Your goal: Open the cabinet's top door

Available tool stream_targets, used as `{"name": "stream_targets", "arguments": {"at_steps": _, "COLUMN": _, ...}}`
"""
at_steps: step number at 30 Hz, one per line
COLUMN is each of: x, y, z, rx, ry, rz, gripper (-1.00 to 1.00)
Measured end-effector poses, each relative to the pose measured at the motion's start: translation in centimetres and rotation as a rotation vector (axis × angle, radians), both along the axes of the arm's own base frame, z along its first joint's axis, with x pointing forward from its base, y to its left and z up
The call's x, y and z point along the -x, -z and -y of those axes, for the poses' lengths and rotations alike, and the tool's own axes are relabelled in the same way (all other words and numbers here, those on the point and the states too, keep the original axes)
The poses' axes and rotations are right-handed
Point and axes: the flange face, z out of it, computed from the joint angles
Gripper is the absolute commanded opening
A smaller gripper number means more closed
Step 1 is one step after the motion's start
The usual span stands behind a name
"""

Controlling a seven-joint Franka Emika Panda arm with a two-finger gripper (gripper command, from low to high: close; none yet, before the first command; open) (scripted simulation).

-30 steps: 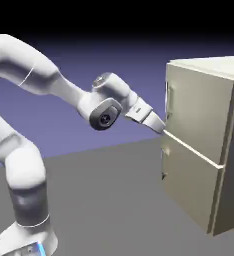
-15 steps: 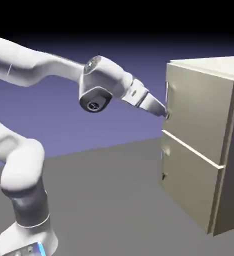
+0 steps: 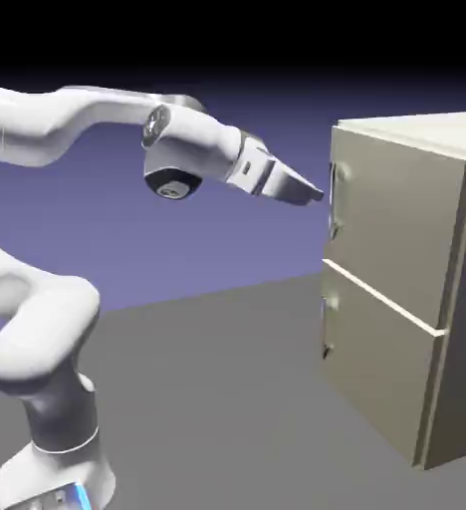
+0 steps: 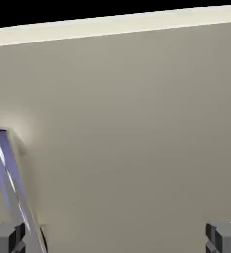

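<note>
The beige cabinet (image 3: 454, 299) stands at the exterior view's right. Its top door (image 3: 396, 214) is shut, and a thin grey vertical handle (image 3: 334, 202) runs along its left edge. My gripper (image 3: 316, 192) hangs just left of that handle at its upper end, pointing at the door and open. In the hand view the top door (image 4: 132, 128) fills the picture. The handle (image 4: 10, 185) slants down at the far left, next to the left finger tip (image 4: 6, 238). My gripper (image 4: 115, 239) holds nothing between its widely spread tips.
Below a pale seam sits the shorter lower panel (image 3: 374, 364) with its own small handle (image 3: 325, 329). The grey floor (image 3: 217, 398) stretches in front of the cabinet. My white arm (image 3: 58, 129) reaches across from the left.
The hand has risen from the seam between the two panels to the upper part of the top door's handle. The wrist has swung up and left. The jaws stayed wide.
</note>
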Motion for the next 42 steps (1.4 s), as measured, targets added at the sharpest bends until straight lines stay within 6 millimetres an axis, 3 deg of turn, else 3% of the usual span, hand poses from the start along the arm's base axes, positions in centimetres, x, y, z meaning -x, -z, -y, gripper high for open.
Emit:
{"name": "stream_targets", "arguments": {"at_steps": 11, "x": -0.5, "y": 1.1, "z": -3.4, "rx": 0.016, "ry": -0.009, "rz": 0.138, "gripper": 0.00}}
{"name": "stream_targets", "arguments": {"at_steps": 22, "x": -2.7, "y": 4.9, "z": -6.8, "rx": 0.056, "ry": -0.012, "rz": 0.265, "gripper": 0.00}}
{"name": "stream_targets", "arguments": {"at_steps": 33, "x": -6.4, "y": 11.2, "z": -8.8, "rx": 0.112, "ry": 0.011, "rz": 0.373, "gripper": 0.00}}
{"name": "stream_targets", "arguments": {"at_steps": 35, "x": -6.6, "y": 11.5, "z": -8.9, "rx": 0.115, "ry": 0.013, "rz": 0.378, "gripper": 0.00}}
{"name": "stream_targets", "arguments": {"at_steps": 39, "x": -10.8, "y": 11.5, "z": -8.7, "rx": 0.116, "ry": 0.013, "rz": 0.377, "gripper": 0.00}}
{"name": "stream_targets", "arguments": {"at_steps": 40, "x": -11.6, "y": 11.5, "z": -8.6, "rx": 0.115, "ry": 0.013, "rz": 0.377, "gripper": -1.00}}
{"name": "stream_targets", "arguments": {"at_steps": 42, "x": -11.6, "y": 11.5, "z": -8.6, "rx": 0.115, "ry": 0.013, "rz": 0.377, "gripper": -1.00}}
